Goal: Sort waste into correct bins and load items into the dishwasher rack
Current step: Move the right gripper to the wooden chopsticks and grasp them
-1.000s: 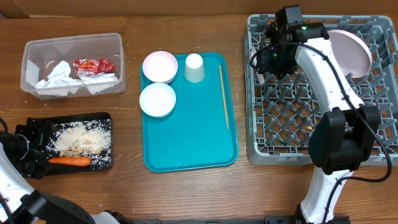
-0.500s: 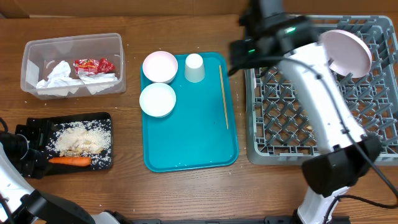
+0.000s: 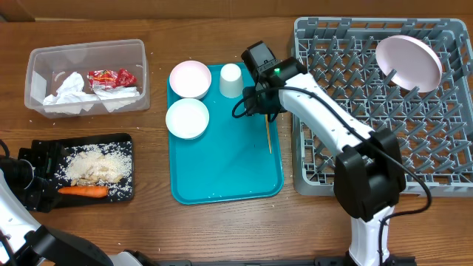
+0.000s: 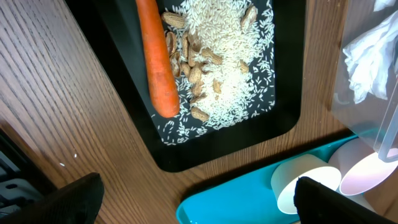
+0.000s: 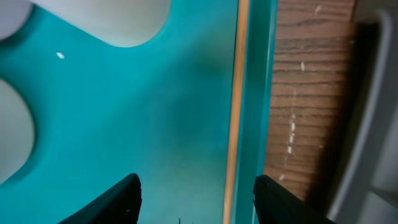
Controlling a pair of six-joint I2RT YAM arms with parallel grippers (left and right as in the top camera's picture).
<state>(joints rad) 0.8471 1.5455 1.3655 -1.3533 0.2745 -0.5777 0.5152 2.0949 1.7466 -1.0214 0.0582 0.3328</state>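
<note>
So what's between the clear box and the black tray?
Nothing, just bare wooden table. The view from above shows the clear box and the black tray apart, with only a strip of wood between them.

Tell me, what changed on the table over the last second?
The right arm swung left, off the dishwasher rack and over to the teal tray. The right claw now hangs open over the wooden stick by the tray's right edge, holding nothing. The plate stays propped in the rack. The two bowls, the cup, the stick, the clear tub and the black tray have not moved.
</note>
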